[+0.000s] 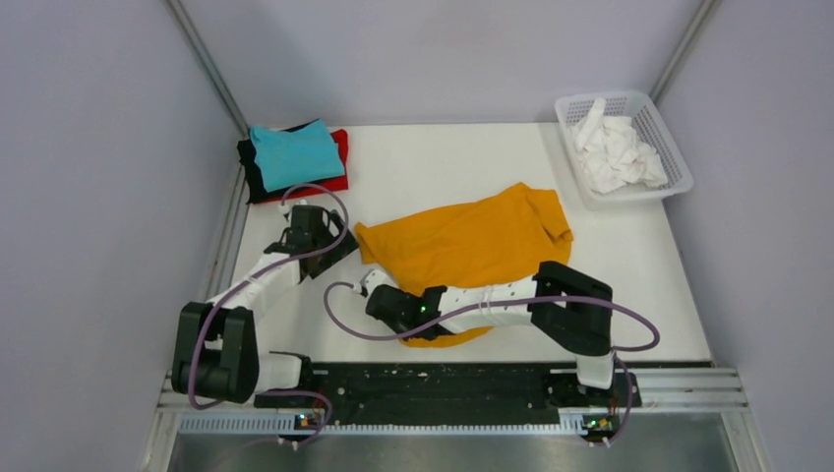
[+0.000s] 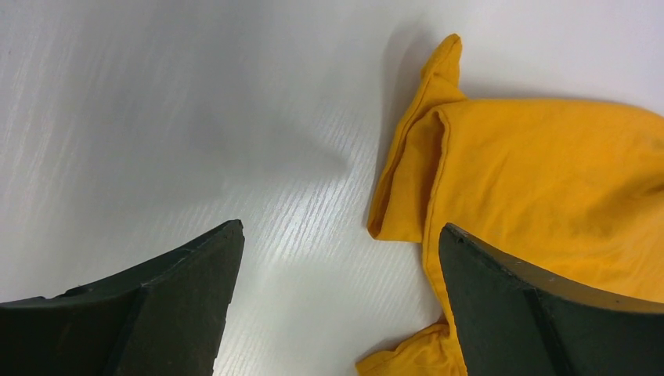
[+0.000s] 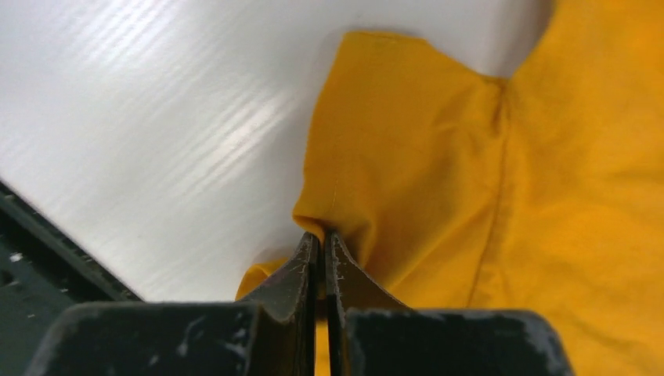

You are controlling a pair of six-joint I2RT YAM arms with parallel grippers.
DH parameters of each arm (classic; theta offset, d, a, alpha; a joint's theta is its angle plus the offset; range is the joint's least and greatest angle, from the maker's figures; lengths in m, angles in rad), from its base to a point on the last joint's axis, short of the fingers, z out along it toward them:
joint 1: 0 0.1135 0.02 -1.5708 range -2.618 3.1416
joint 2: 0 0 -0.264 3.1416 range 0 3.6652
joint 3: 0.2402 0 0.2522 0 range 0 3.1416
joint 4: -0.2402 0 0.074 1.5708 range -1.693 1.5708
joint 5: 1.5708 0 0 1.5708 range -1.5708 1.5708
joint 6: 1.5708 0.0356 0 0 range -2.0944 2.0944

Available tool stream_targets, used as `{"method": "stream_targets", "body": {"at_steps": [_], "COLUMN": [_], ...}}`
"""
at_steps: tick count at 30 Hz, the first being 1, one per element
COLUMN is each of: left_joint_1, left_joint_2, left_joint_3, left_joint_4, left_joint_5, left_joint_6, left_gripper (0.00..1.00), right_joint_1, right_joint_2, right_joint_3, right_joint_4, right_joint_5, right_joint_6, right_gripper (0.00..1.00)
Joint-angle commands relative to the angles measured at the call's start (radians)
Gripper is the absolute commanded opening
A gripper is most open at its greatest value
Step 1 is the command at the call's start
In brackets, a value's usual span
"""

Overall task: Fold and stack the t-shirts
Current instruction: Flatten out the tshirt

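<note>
— Found the mustard-orange t-shirt (image 1: 462, 246) where?
— Sprawled unfolded in the middle of the table (image 1: 443, 157), long axis running from near-left to far-right. Sat well apart from the folded stack (image 1: 295, 157) at the far-left corner.
— Right jaws?
— Pressed together on a fold of cloth at the shirt's near-left edge, low over the table.
— Left jaws?
— Spread wide, gripped nothing, hung above the table just beside the shirt's left edge. Had the cloth lying to their right, with one finger over its border.
— Judged the coming move how?
— Likely called for only a short reach rightward from the left arm (image 1: 261, 280) to take that edge, beside the right arm's (image 1: 511, 300) hold on the same side.
</note>
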Motion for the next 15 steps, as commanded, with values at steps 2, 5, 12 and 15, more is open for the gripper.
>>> {"method": "stream_targets", "body": {"at_steps": [2, 5, 12, 15], "left_joint_1": [0.004, 0.004, 0.004, 0.002], "left_joint_2": [-0.068, -0.095, -0.102, -0.099], "left_joint_3": [0.008, -0.003, -0.014, -0.021], "left_joint_4": [0.01, 0.012, 0.036, 0.048], "left_joint_5": [-0.035, -0.04, 0.018, 0.049], "left_joint_6": [0.0, 0.002, 0.0, -0.02], "left_gripper": [0.99, 0.99, 0.99, 0.98], "right_joint_1": [0.002, -0.003, -0.059, -0.117], "right_joint_2": [-0.081, -0.168, -0.354, -0.395], "right_joint_3": [-0.049, -0.066, -0.125, -0.148], "right_joint_4": [-0.108, -0.094, -0.086, -0.091], "right_joint_5": [0.261, 0.407, 0.741, 0.855], "right_joint_6": [0.039, 0.055, 0.06, 0.047], "right_gripper": [0.0, 0.0, 0.0, 0.0]}}
